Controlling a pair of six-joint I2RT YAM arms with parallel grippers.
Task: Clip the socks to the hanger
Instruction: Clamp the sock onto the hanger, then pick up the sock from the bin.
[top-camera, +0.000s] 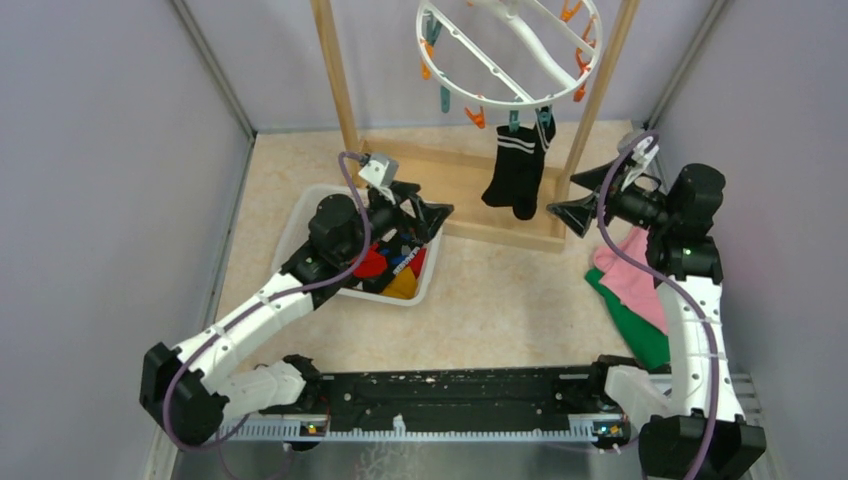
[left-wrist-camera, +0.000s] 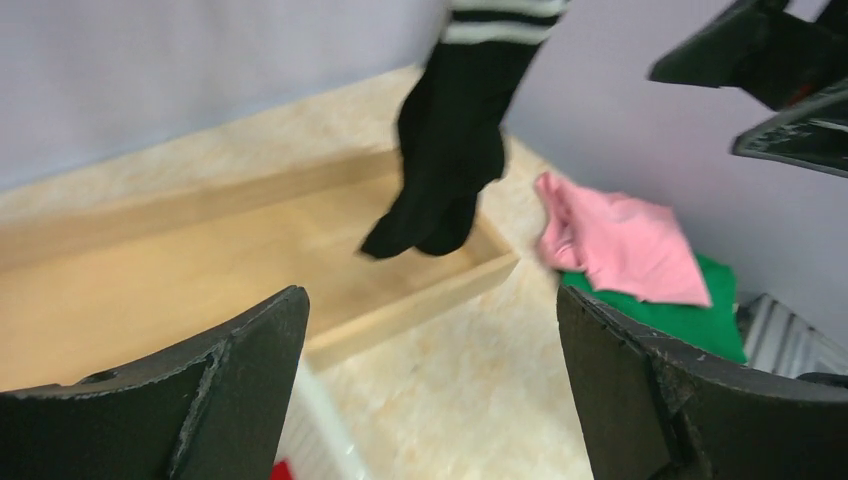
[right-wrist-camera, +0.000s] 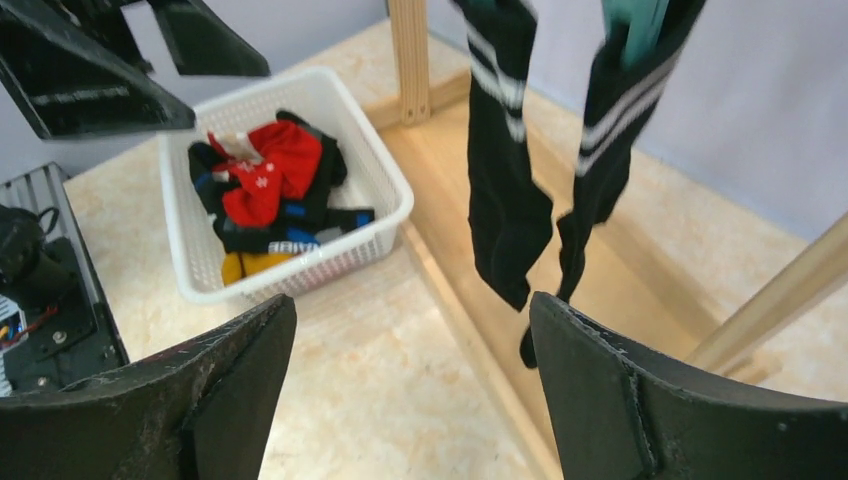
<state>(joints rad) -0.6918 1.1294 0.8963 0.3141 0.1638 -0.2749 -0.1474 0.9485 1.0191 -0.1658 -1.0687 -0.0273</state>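
The white ring hanger (top-camera: 510, 50) with orange and teal pegs hangs in the wooden frame. Two black socks with white stripes (top-camera: 517, 175) hang clipped from its front pegs; they also show in the right wrist view (right-wrist-camera: 505, 190) and the left wrist view (left-wrist-camera: 445, 150). More socks, red (right-wrist-camera: 270, 170), yellow and black, lie in the white mesh basket (right-wrist-camera: 390, 195). My left gripper (top-camera: 430, 218) is open and empty above the basket's right side. My right gripper (top-camera: 563, 195) is open and empty just right of the hanging socks.
The wooden rack has posts (top-camera: 335, 80) and a flat base (top-camera: 470, 195) under the hanger. A pink cloth (top-camera: 635, 275) lies on a green cloth (top-camera: 640, 330) at the right, by my right arm. Grey walls close in both sides.
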